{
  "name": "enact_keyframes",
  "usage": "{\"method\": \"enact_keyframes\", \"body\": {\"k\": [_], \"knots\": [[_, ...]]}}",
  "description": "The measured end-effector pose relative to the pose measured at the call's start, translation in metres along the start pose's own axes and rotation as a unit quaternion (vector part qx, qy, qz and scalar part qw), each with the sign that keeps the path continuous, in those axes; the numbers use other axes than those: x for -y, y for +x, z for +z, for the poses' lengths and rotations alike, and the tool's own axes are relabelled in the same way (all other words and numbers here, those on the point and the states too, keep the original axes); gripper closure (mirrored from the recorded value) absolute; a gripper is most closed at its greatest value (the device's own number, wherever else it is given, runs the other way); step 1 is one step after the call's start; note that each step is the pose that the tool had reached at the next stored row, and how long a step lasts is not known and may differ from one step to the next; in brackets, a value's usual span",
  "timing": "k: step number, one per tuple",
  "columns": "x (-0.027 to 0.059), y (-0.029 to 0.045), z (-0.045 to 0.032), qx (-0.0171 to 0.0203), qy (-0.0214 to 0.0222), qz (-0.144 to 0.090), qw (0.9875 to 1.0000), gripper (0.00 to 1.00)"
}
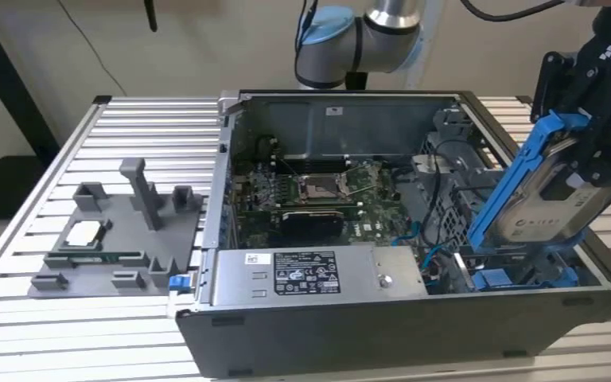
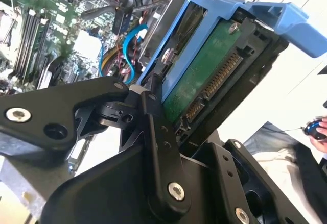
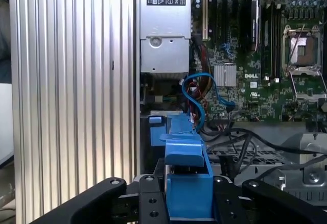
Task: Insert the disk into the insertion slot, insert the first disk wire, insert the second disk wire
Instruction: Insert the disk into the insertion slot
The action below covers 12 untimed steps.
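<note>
Contact is plain in the exterior view: the tool (image 1: 587, 155) is clenched on the disk (image 1: 539, 208), gripping it near its upper end. The disk stands steeply tilted at the exterior view's right end of the open computer case (image 1: 391, 338). Its silver face and white label are turned toward the camera, and the blue carrier frame (image 1: 509, 185) runs along its edge. Its lower end dips toward the insertion slot (image 1: 523, 270), the bay with blue fittings beside a perforated wall. Whether it touches the bay cannot be told, but the disk does not lie seated there.

That view also takes in the surroundings. The grey power-supply box (image 1: 317, 274) runs along the case's near side and the motherboard (image 1: 317, 191) sits in the middle. A grey fixture tray (image 1: 114, 239) rests on the ribbed worktop (image 1: 29, 318), just beside the case on the exterior view's left.

The second wrist view adds the disk's other face (image 2: 204, 76), a green circuit board with a row of connector contacts. It also shows the black fingers (image 2: 153, 122) pressed against the carrier's edge. A person's hand (image 2: 319, 129) appears off beyond the case.

The first wrist view looks along the carrier frame's narrow blue edge (image 3: 186, 183), held between the two fingers. Past it a blue cable (image 3: 202, 96) loops between the power-supply box and the motherboard (where its ends go cannot be told). The same cable curls over the board in the second wrist view (image 2: 127, 55).
</note>
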State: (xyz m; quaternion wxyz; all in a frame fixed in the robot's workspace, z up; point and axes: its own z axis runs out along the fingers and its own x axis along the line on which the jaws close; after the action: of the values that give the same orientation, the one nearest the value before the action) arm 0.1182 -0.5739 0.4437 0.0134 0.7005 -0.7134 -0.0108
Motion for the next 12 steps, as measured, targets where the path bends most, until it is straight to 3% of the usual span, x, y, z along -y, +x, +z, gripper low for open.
{"method": "enact_keyframes", "body": {"k": [12], "knots": [[0.005,-0.0002,0.0208,0.0002,0.0,0.0,1.0,0.67]]}}
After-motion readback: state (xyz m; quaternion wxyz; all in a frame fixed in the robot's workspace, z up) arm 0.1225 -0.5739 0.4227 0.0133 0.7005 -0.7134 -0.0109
